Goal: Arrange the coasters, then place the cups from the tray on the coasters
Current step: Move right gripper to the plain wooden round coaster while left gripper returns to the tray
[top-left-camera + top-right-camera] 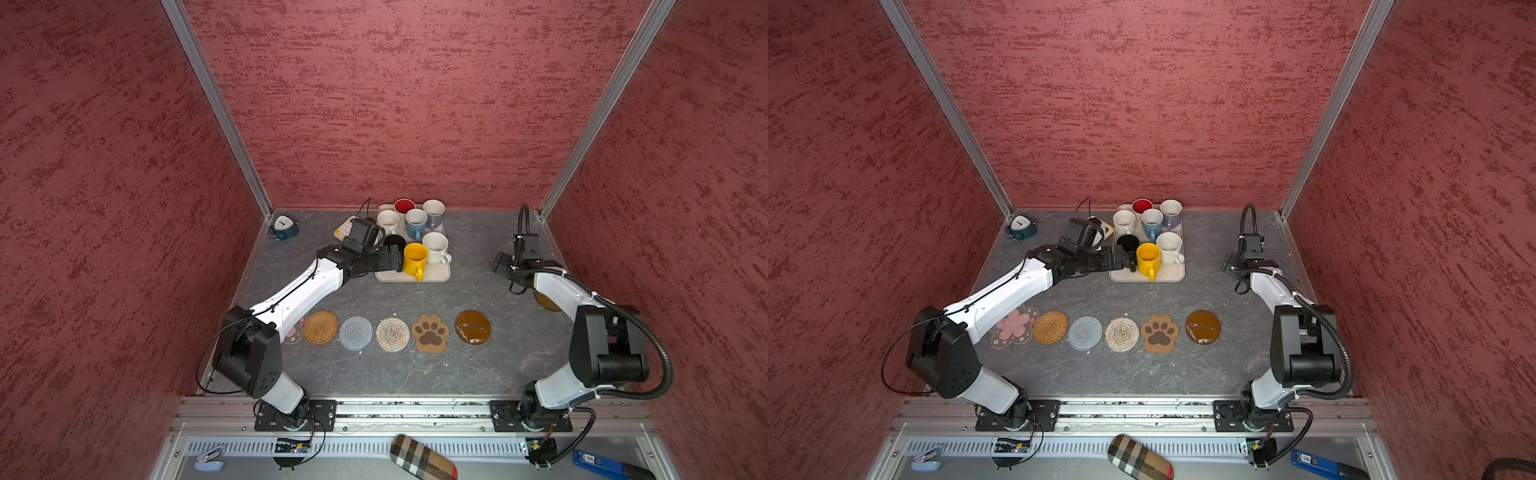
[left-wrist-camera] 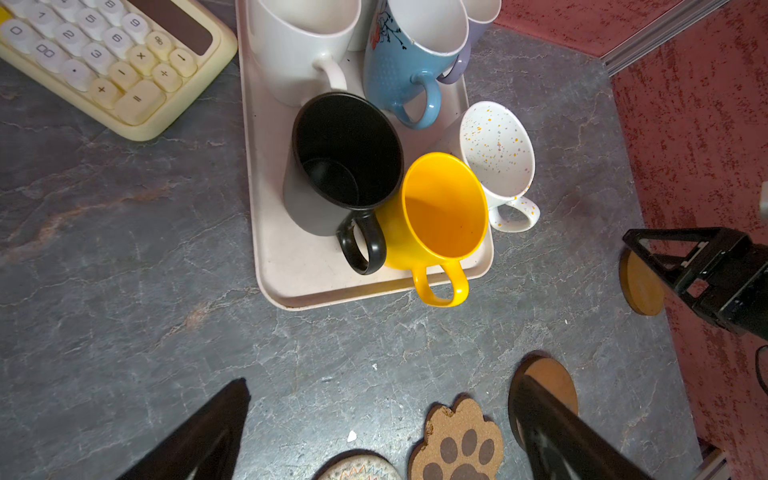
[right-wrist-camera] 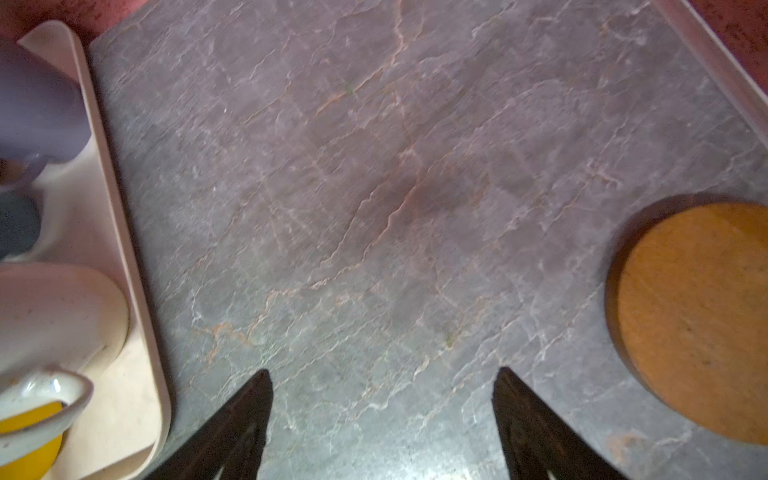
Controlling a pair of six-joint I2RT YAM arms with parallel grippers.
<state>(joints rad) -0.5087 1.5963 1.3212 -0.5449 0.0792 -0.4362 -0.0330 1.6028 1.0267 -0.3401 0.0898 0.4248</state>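
The tray (image 1: 432, 275) at the back holds several cups: black (image 2: 347, 153), yellow (image 1: 415, 258), blue (image 1: 416, 221), lavender (image 1: 434, 211), plain white (image 1: 388, 221), speckled white (image 1: 435, 245) and one red inside (image 1: 404, 206). Coasters lie in a row at the front: pink flower (image 1: 1013, 326), woven tan (image 1: 321, 327), grey (image 1: 355, 332), beige (image 1: 392, 333), paw-print (image 1: 430, 333), glossy brown (image 1: 473, 327). Another brown disc (image 3: 698, 320) lies by the right arm. My left gripper (image 2: 382, 380) is open and empty beside the black cup at the tray's left edge. My right gripper (image 3: 384, 372) hangs open over bare table, right of the tray.
A yellow calculator (image 2: 112, 54) lies left of the tray, and a small teal clock (image 1: 284, 227) stands in the back left corner. A plaid case (image 1: 422, 457), a stapler (image 1: 210, 459) and a blue tool (image 1: 602, 463) lie below the front rail.
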